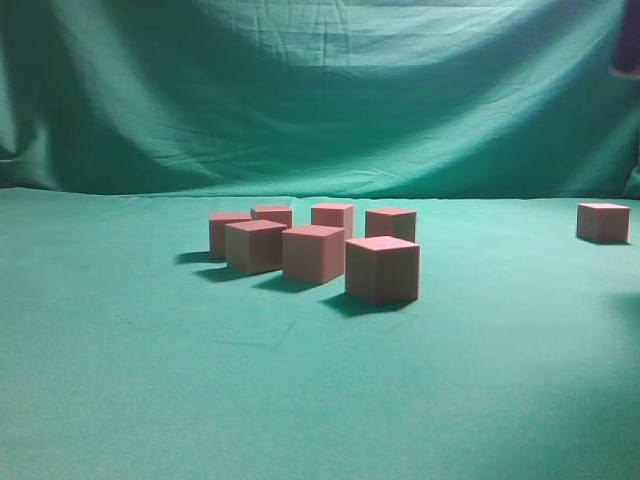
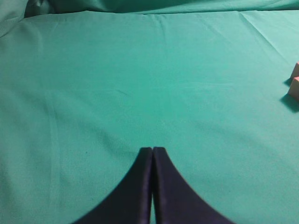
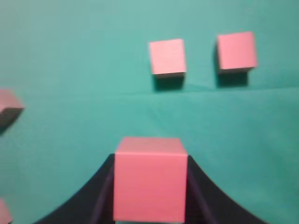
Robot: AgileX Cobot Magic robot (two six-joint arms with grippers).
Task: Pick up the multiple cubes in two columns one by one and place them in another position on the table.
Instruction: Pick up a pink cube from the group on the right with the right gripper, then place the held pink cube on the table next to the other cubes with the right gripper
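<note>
Several salmon-pink cubes stand in two slanted columns mid-table on the green table. One more cube sits apart at the far right. In the right wrist view my right gripper is shut on a cube, held above the cloth. Two cubes lie beyond it, and another is at the left edge. My left gripper is shut and empty over bare cloth. Two cube corners show at its view's right edge.
A draped green backdrop rises behind the table. A dark part of the right arm shows at the top right edge of the exterior view. Of the grippers, only a finger of the right one shows in that view.
</note>
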